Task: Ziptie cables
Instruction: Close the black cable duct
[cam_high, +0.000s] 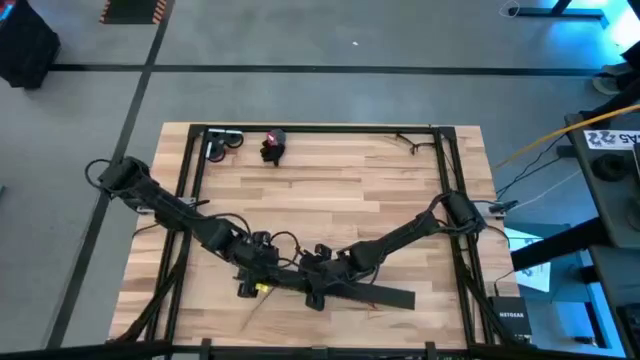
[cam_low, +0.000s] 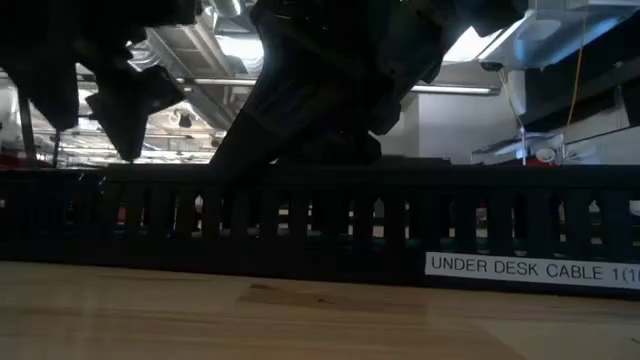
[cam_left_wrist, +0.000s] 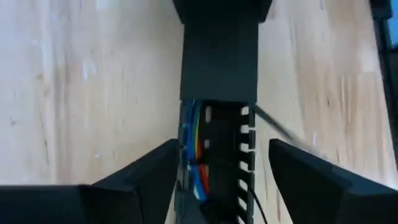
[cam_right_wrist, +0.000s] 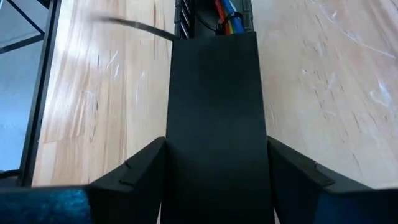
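Left jaws (cam_left_wrist: 217, 180) astride slotted tray (cam_left_wrist: 219, 93) (cables (cam_left_wrist: 194, 146) inside)

Slotted cable duct (cam_high: 345, 290) lies on the tabletop (cam_high: 340, 190) near its front edge, running left to right. Cables (cam_left_wrist: 194, 140) sit inside the duct's channel, along one slotted wall. Left tool (cam_high: 262, 270) straddles the duct's left part; right tool (cam_high: 318, 277) straddles it just to the right. Small parts (cam_high: 272, 146) rest at the tabletop's rear left, well apart from the duct.
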